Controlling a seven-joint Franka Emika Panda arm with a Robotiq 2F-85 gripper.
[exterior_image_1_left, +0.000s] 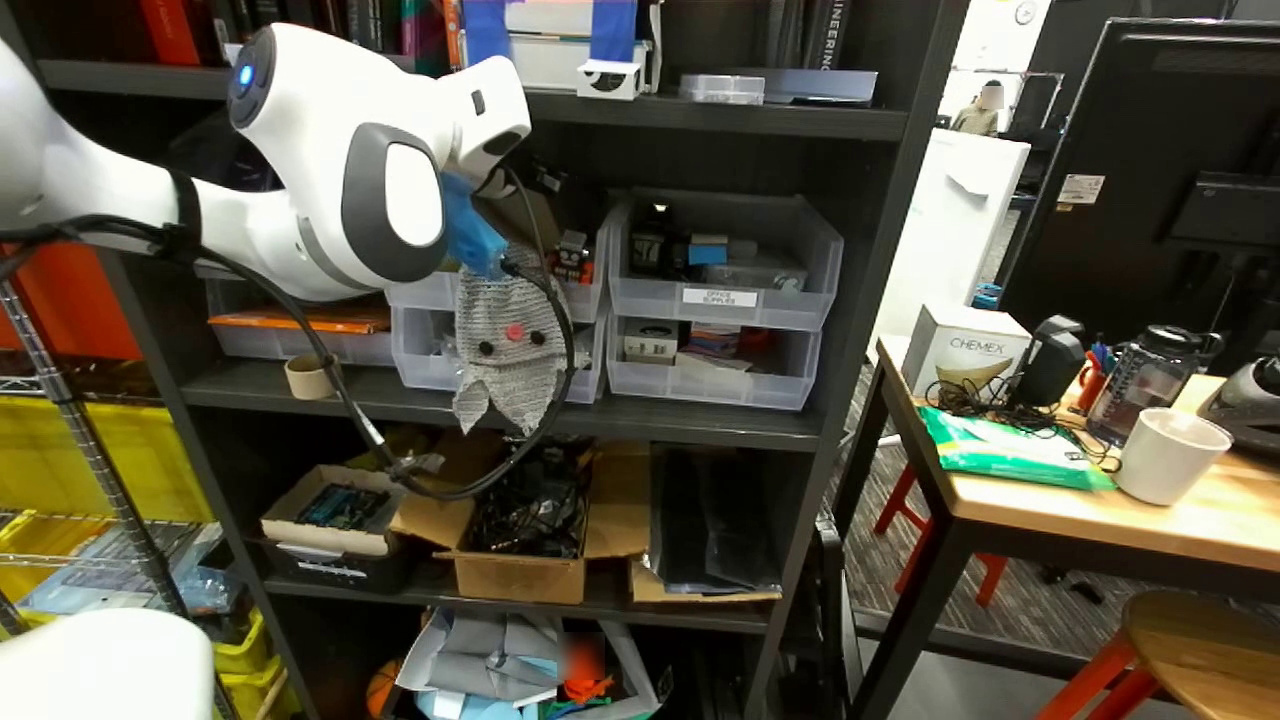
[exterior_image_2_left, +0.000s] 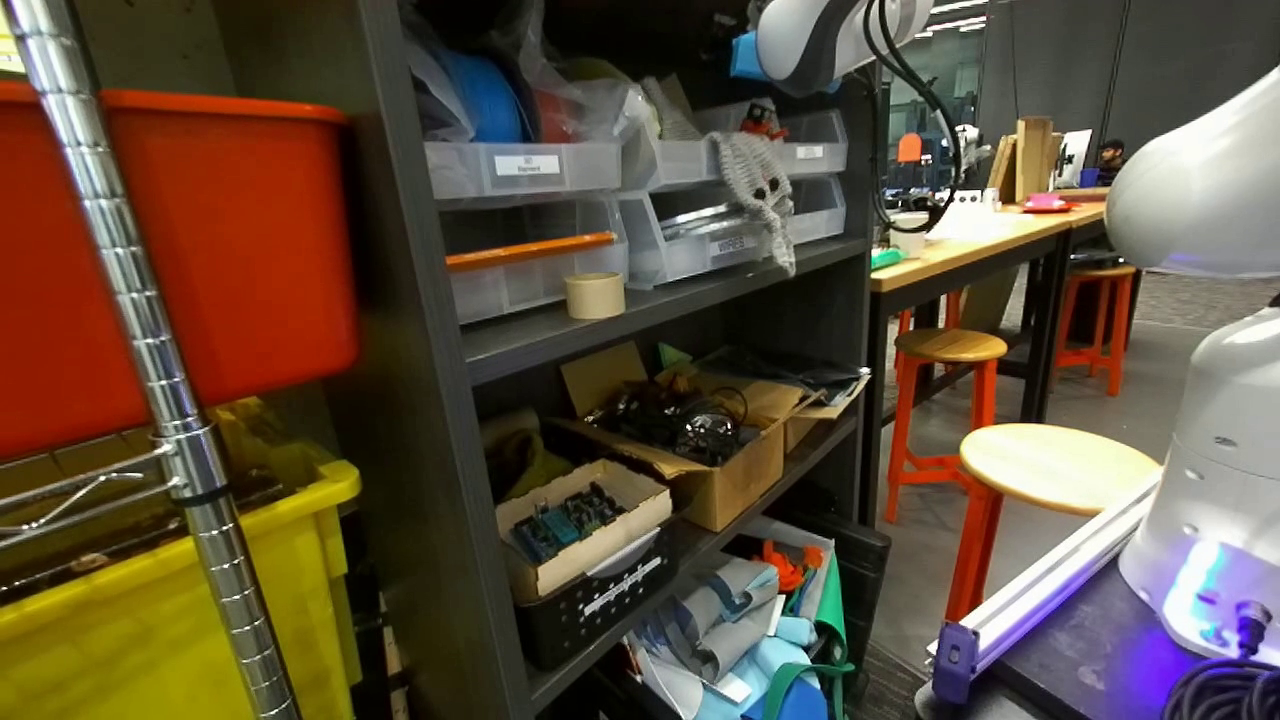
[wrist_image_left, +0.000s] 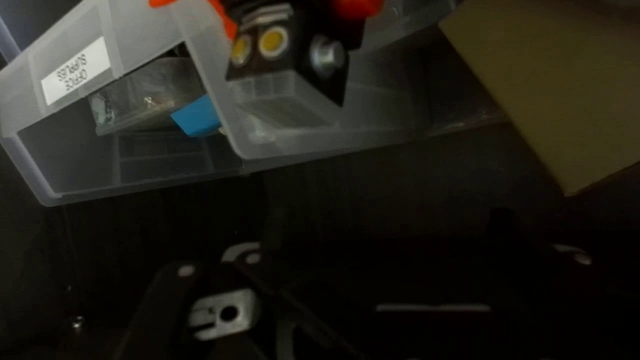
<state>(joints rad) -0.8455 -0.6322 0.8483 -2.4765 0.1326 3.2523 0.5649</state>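
My gripper (wrist_image_left: 389, 220) shows dark at the bottom of the wrist view, its fingers apart with nothing visible between them. In an exterior view it is a dark shape (exterior_image_1_left: 548, 180) inside the shelf, mostly hidden behind the arm's blue-wrapped wrist (exterior_image_1_left: 472, 228). Nearest are a clear plastic bin (wrist_image_left: 320, 145), a small black and orange robot figure (wrist_image_left: 280, 50) in it, and a brown cardboard piece (wrist_image_left: 560, 90). A grey knitted toy (exterior_image_1_left: 512, 340) with dark eyes and a pink nose hangs over the bin fronts below the wrist; it also shows in an exterior view (exterior_image_2_left: 752, 180).
The dark bookshelf (exterior_image_1_left: 700, 425) surrounds the gripper, with a board above. The office supplies bin (exterior_image_1_left: 720, 298) stands beside. A tape roll (exterior_image_2_left: 595, 296) sits at the shelf edge. Cardboard boxes (exterior_image_1_left: 520, 580) stand below. A black cable (exterior_image_1_left: 480, 490) loops from the arm.
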